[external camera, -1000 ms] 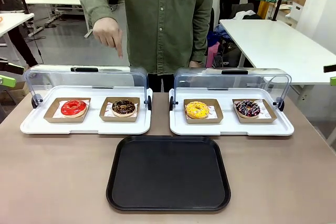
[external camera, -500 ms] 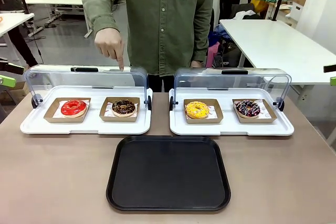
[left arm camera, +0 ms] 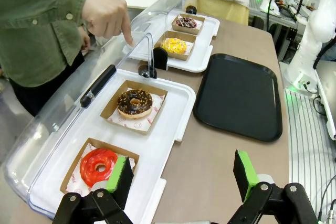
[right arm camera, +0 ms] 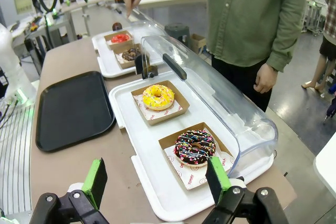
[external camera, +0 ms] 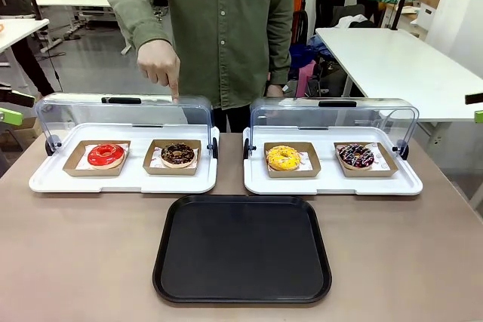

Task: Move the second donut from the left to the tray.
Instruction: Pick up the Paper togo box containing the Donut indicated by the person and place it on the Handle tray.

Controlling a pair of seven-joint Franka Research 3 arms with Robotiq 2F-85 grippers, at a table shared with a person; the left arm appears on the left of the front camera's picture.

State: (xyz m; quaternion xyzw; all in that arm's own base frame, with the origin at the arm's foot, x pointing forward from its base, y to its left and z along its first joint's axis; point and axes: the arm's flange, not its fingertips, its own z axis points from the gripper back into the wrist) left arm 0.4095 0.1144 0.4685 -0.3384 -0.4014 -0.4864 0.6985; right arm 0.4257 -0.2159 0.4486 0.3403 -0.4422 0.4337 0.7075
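Your left gripper (left arm camera: 182, 170) has its fingers spread wide apart with nothing between them. It hangs to the left of the white serving tray (external camera: 124, 179) that lies at the far left of the desk (external camera: 75, 254). Your right gripper (right arm camera: 156, 178) is spread just as wide and also holds nothing. It hangs to the right of the matching white tray (external camera: 332, 182) at the far right.

The chocolate donut (external camera: 178, 154) you want sits in its brown cardboard holder (external camera: 155, 165) on the right half of the left white tray, just beside the red donut (external camera: 106, 154). The clear lid (external camera: 121, 111) of that tray is tipped back toward the far edge of the desk.

The person at the far side points down with one hand (external camera: 158, 62). The forefinger reaches the top edge of the lid, above the chocolate donut; you cannot tell whether it touches.

The black tray (external camera: 242, 249) lies flat at the middle of the near edge, close in front of both white trays and touching neither. A yellow donut (external camera: 283, 157) and a dark streaked donut (external camera: 355, 155) rest in holders on the right white tray.
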